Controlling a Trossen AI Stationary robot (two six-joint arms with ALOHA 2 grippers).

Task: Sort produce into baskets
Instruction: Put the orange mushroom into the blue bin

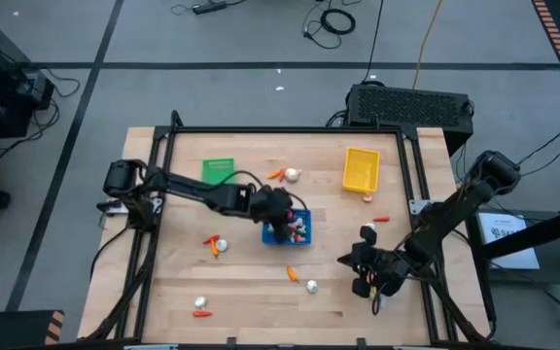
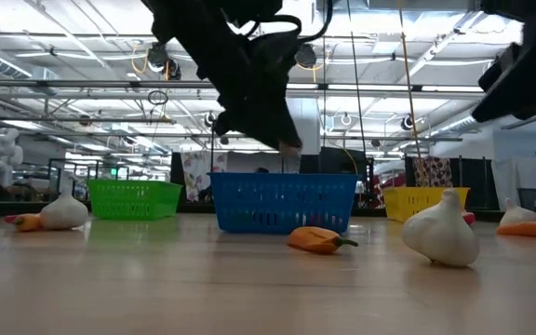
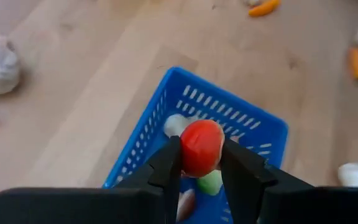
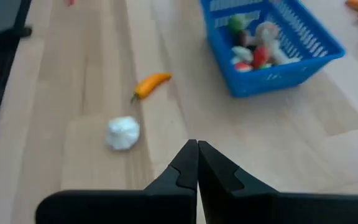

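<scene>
The blue basket [image 1: 300, 236] sits at the centre of the high view, already holding small red, white and green pieces; a round red piece [image 3: 201, 147] with a whitish patch hangs just above it, pinched between dark fingers. The green basket [image 1: 218, 170] lies upper left of centre, the yellow basket [image 1: 360, 168] upper right. Orange carrot-like pieces [image 1: 293, 273] and white garlic bulbs [image 1: 312, 286] lie scattered on the wood, mostly toward the lower half.

My overhead camera looks straight down on the table [image 1: 261, 292]; my low one sits at tabletop level, facing twelve o'clock; both wrist cameras look down closely, sharing the blue basket [image 3: 160, 118].
</scene>
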